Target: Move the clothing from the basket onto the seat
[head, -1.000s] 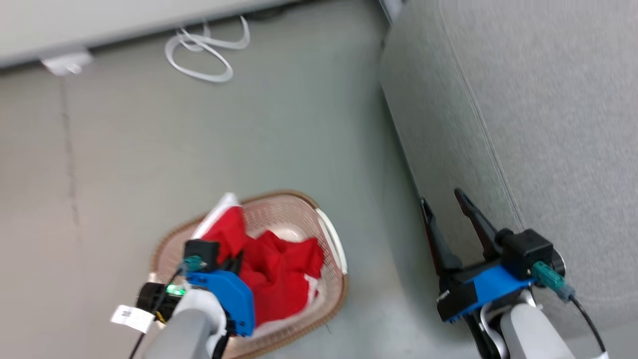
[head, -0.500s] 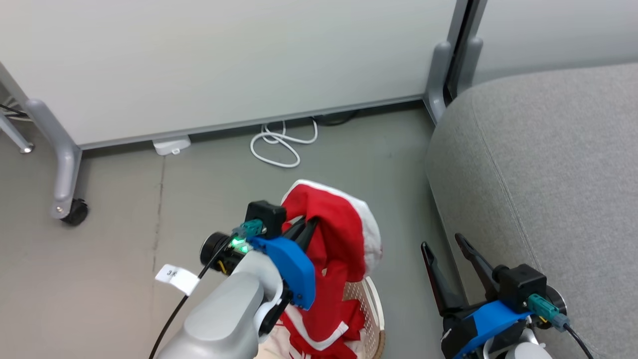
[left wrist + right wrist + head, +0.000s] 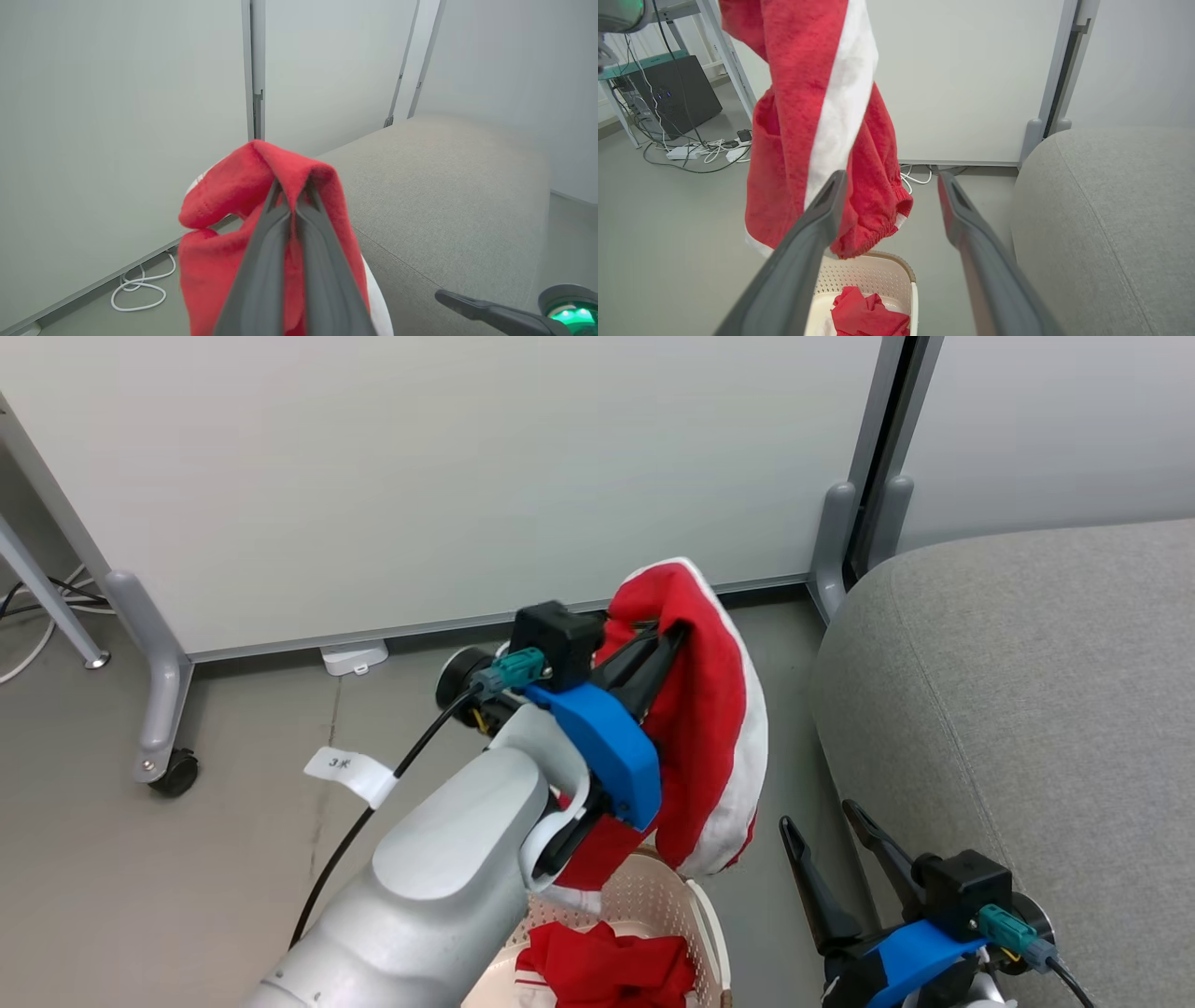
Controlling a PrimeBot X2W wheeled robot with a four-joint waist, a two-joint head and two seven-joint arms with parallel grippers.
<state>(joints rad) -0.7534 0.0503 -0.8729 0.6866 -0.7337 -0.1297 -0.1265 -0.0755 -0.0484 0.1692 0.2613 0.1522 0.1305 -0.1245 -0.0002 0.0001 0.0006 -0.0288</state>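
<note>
My left gripper (image 3: 674, 639) is shut on a red garment (image 3: 709, 709) with white trim, one piece of the clothing, and holds it up in the air. The cloth drapes over the fingertips (image 3: 292, 186) and hangs down above the basket (image 3: 695, 905). In the cream perforated basket (image 3: 896, 263) lies a second red garment (image 3: 607, 971), crumpled. The grey seat (image 3: 1027, 691) is to the right of the hanging garment and apart from it. My right gripper (image 3: 822, 817) stands open and empty low beside the seat's edge; between its fingers (image 3: 892, 179) I see floor.
White partition panels stand behind, with a wheeled metal leg (image 3: 163, 747) at the left. A white cable coil (image 3: 140, 289) lies at the wall's foot. A dark computer tower (image 3: 672, 88) and loose cables (image 3: 705, 151) sit further left. Grey floor lies between basket and seat.
The head camera has tilted up. My left gripper has risen out of the basket with the red garment and moved up and towards the seat. The right gripper stays open.
</note>
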